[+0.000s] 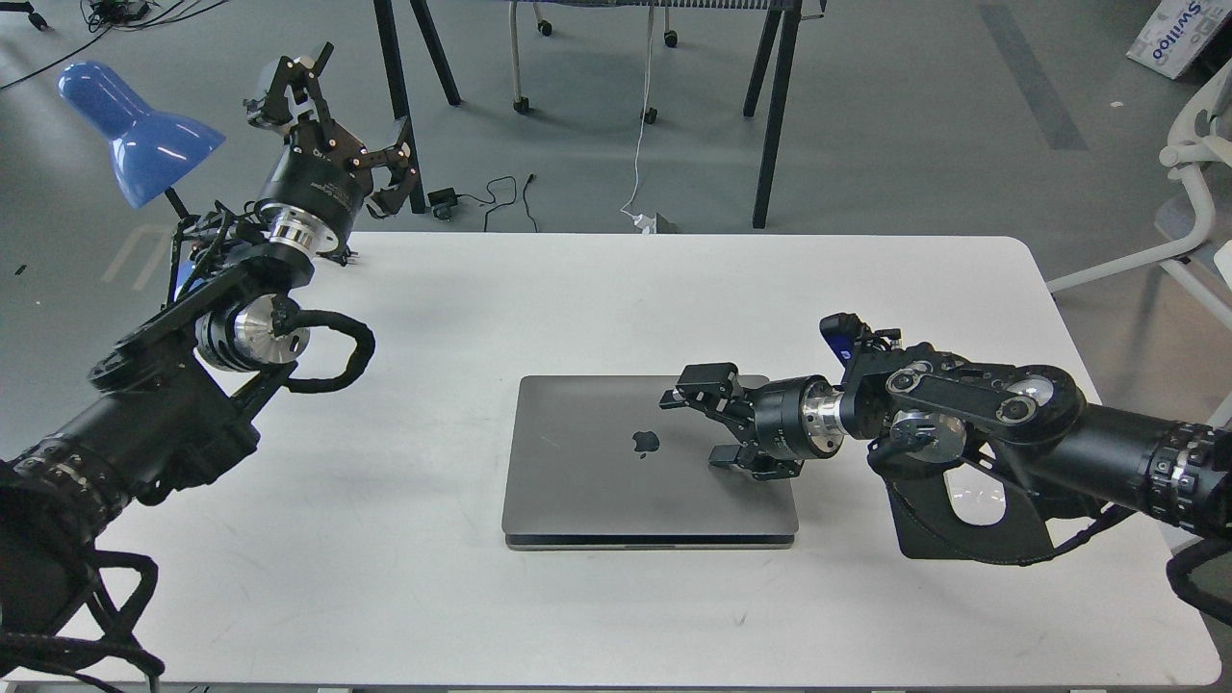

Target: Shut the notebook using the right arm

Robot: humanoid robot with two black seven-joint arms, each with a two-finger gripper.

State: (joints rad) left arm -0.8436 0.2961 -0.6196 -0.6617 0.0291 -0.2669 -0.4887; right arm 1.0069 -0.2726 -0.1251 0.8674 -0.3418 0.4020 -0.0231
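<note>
1. The slim space-grey aluminium notebook [616,462] lies at the middle of the white rounded table [577,298], its lid with the dark apple logo facing up and not quite down on the base; a dark gap still shows along the near edge. I judge the closing all but done.

2. My right pincer [695,429], on the black arm with the silver wrist ring and small blue module, is spread open and holds nothing. Its fingers sit over the right half of the lid, just beside the logo. I cannot tell whether they touch the aluminium or hang just above it.

3. First risk: if I press down further, the claw tips could scratch or dent the lid, since nothing soft lies between them and the metal.

4. Second risk: if I pull back sideways while touching, I could drag the notebook toward the right, where a white mouse [974,500] on a black mouse pad [914,539] lies under my forearm, mostly hidden.

5. Third risk: lowering my elbow as I withdraw could knock that mouse off its pad.

6. My left pincer [332,120] is raised well apart at the far left corner, fingers spread and empty, near a blue desk lamp [135,130]; a careless swing there could tip the lamp.
</note>
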